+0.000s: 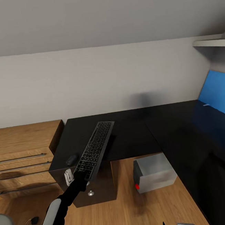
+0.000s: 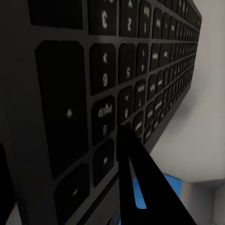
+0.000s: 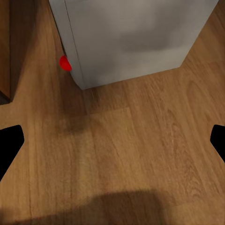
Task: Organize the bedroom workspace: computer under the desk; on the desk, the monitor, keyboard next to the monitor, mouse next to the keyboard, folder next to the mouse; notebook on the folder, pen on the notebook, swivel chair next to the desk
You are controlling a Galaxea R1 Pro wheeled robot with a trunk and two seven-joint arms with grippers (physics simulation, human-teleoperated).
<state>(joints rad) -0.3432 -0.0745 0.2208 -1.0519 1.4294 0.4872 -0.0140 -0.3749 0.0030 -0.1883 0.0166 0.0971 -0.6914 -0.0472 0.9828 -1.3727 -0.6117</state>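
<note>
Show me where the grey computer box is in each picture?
Head view: the computer stands on the wooden floor, in the nook under the desk, right of centre.
Left wrist view: I can't find it there; the keyboard is close up.
Right wrist view: upper middle.
Shared landmark: its red dot.

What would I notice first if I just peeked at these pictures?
Probably the long keyboard, held at its near end by the left gripper above the black desk, with the small mouse right beside it. Next, the grey computer with its red dot, standing on the wooden floor in the desk's corner.
</note>
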